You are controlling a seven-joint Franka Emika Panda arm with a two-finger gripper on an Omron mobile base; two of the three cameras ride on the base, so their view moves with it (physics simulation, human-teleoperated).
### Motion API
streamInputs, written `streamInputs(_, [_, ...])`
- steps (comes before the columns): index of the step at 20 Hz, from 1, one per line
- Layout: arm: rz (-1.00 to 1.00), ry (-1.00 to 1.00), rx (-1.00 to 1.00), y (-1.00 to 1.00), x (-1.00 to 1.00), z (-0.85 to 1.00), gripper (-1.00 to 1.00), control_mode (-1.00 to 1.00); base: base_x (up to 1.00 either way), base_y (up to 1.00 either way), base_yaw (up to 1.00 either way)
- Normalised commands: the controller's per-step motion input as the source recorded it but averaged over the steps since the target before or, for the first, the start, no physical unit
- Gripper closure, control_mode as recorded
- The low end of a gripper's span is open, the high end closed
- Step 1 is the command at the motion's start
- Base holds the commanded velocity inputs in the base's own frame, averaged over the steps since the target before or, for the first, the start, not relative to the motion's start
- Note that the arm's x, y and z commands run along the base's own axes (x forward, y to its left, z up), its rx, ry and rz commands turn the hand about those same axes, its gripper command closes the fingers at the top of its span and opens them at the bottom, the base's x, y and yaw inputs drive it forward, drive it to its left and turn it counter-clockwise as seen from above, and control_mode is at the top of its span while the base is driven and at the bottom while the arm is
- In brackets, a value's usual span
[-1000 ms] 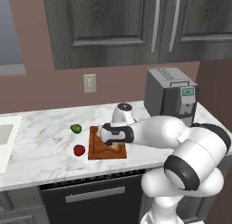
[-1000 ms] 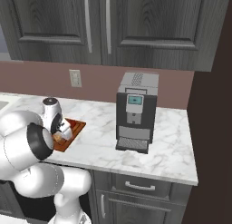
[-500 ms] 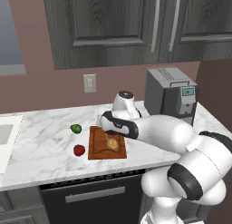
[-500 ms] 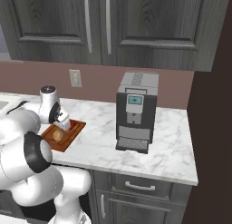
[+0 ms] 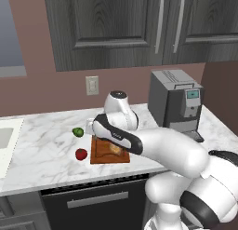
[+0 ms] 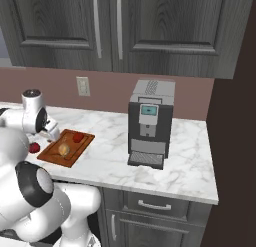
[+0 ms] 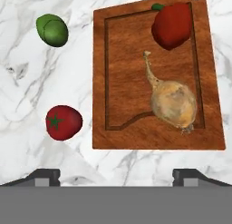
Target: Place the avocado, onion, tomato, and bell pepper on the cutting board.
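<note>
On the reddish-brown cutting board (image 7: 122, 60) the tan onion (image 7: 174, 103) lies with its thin stalk pointing at the red bell pepper (image 7: 172, 24), which sits at a board corner. Off the board, on the marble, are the green avocado (image 7: 52, 30) and the red tomato (image 7: 63, 122). My gripper (image 7: 118, 177) hovers above the board's near edge, open, with nothing between its fingers. From the left base camera, the avocado (image 5: 78, 131) and tomato (image 5: 81, 154) sit left of the board (image 5: 100, 155). My arm covers part of the board there.
A dark coffee machine (image 5: 179, 105) stands on the counter to the right of the board. A sink (image 5: 5, 138) is at the far left. Dark wall cabinets hang overhead, and a wall outlet (image 5: 92, 85) is behind the board.
The jaws have spread wider and the hand has risen and drawn back off the board, leaving the onion lying there. The other vegetables have not moved.
</note>
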Motion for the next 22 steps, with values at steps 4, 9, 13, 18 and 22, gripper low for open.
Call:
streamInputs(4, [0.1,0.0,-0.02,0.84,-0.13,0.0,-1.0,-1.0,0.0,0.0,0.0])
streamInputs(9, [0.03,-0.03,-0.06,0.77,0.24,-0.08,-1.0,-1.0,0.0,0.0,0.0])
streamInputs(13, [0.0,-0.04,-0.09,0.36,0.48,-0.11,-1.0,-1.0,0.0,0.0,0.0])
streamInputs(18, [0.0,0.0,-0.09,0.01,0.19,-0.11,-1.0,-1.0,0.0,0.0,0.0])
streamInputs(22, [0.01,0.0,-0.1,0.0,0.05,-0.17,-1.0,-1.0,0.0,0.0,0.0])
